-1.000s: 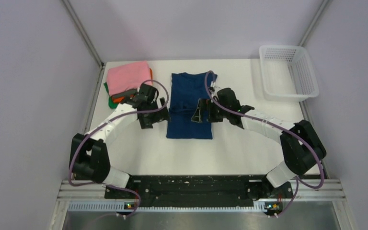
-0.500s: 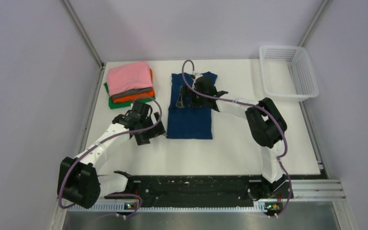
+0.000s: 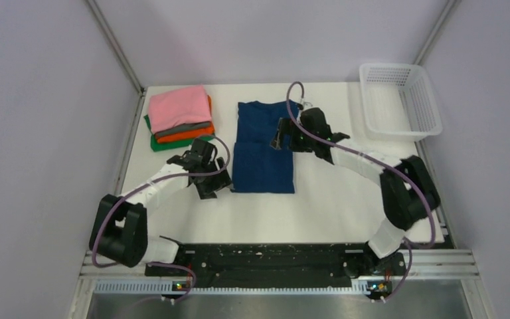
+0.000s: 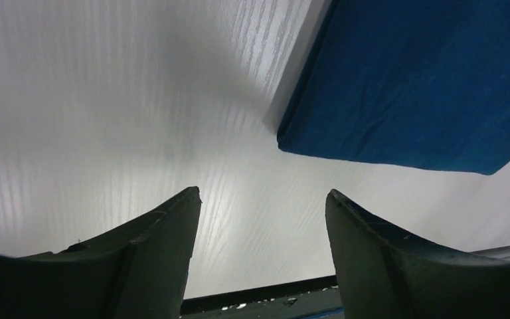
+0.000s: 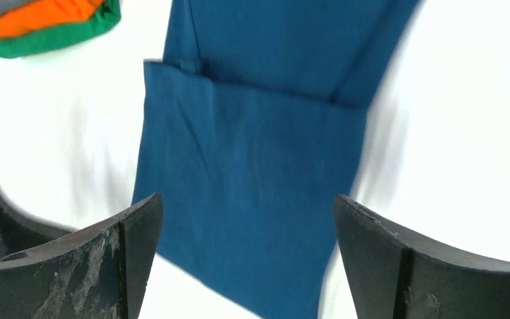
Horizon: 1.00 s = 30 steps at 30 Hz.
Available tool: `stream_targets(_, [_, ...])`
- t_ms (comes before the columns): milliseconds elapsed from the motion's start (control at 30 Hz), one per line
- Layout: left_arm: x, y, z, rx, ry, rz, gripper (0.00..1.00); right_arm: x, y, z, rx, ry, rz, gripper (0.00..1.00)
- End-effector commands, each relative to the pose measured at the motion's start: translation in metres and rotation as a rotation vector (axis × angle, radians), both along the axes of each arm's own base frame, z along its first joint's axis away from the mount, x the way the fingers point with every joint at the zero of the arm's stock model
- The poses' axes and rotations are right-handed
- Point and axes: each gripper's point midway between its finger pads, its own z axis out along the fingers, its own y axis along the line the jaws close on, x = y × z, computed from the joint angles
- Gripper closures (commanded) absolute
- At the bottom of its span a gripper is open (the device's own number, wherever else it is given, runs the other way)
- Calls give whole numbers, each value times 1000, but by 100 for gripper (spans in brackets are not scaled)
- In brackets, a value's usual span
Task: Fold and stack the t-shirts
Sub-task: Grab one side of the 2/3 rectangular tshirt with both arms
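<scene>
walls [image 3: 40, 113]: plain lilac panels, metal corner posts [image 3: 115, 50] | table [image 3: 332, 206]: white | basket [image 3: 434, 121]: white mesh, far right corner

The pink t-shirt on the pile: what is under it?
A grey t-shirt, an orange t-shirt and a green t-shirt, green lowest; only their edges show. The pink t-shirt covers the rest.

No writing, number, brand or sign can be read in any view. The navy blue t-shirt [image 3: 263, 149] and the white mesh basket [image 3: 430, 109] carry no legible marks.
</scene>
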Motion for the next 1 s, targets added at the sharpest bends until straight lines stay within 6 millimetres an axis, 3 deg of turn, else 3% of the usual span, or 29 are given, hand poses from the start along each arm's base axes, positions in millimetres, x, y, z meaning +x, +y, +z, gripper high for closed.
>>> stream_targets(0, [27,-19,-3,-63,-17,-35,32,-59,-34,-4,23,67,-81,5])
stream_targets(33, [27,-22,-7,-68,-2,-48,35,-78,-44,-20,16,116,-93,5])
stream_targets(167, [28,-25,-24,-65,40,-63,40,-121,-62,-45,38,201,-119,8])
stream_targets(367, [19,-27,-43,-64,116,-87,45,-133,-64,-52,48,221,-105,18])
stream_targets(533, [19,-25,-58,-42,153,-86,61,-143,-57,-67,56,260,-82,27])
stream_targets(667, [28,-30,-63,-48,145,-89,82,-149,-49,-86,40,305,-45,36])
stream_targets(700, [30,-30,-65,-45,146,-93,97,-149,-47,-90,30,315,-34,40])
stream_targets(733, [31,-29,-68,-33,157,-89,100,-147,-44,-93,20,322,-26,45])
stream_targets(867, [23,-23,-75,-8,183,-83,100,-148,-39,-103,-24,332,-9,67])
stream_targets(967, [11,-15,-74,8,182,-46,100,-151,-49,-111,-79,340,-27,99])
